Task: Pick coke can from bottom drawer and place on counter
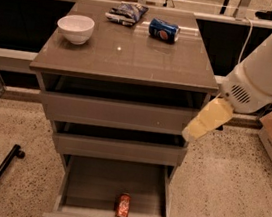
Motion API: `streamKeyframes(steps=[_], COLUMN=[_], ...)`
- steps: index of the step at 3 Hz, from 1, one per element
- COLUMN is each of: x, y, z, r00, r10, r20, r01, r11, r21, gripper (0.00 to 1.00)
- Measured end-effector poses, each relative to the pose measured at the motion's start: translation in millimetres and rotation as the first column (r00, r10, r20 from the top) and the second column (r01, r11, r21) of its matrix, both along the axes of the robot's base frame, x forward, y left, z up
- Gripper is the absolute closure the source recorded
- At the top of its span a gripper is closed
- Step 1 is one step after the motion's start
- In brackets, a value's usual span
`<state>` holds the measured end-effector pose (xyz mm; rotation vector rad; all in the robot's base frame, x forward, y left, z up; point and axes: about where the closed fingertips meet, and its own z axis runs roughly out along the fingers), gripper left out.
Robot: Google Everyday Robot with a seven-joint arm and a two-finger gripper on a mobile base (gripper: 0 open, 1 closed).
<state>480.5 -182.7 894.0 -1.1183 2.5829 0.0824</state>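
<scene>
I see the coke can (123,205) in the open bottom drawer (92,185) at six o'clock. My gripper (199,125) hangs at three o'clock; it's empty, but I can't tell how far open it is.

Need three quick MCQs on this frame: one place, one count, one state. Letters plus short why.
1. Where is the coke can? A) on the floor B) in the bottom drawer C) in the middle drawer
2. How many things are on the counter? A) one B) five C) three
3. The bottom drawer is: A) pulled open B) shut C) removed

1 B: it sits near the drawer's front; the claw hangs right of the top drawer, away from it.
2 C: white bowl, chip bag, blue Pepsi can.
3 A: its grey inside shows.
</scene>
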Motion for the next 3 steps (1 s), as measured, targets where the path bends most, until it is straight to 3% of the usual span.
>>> streamKeyframes(steps=[1,2,3], x=[11,25,25], y=[15,29,30], z=[-51,-112,-107], r00=[0.9898,0.9536,0.9550], r10=[-0.122,-0.272,-0.269], r20=[-0.074,-0.130,-0.125], r01=[0.126,0.285,0.282], r11=[0.991,0.953,0.954], r21=[0.050,0.102,0.103], gripper=[0.00,0.00,0.00])
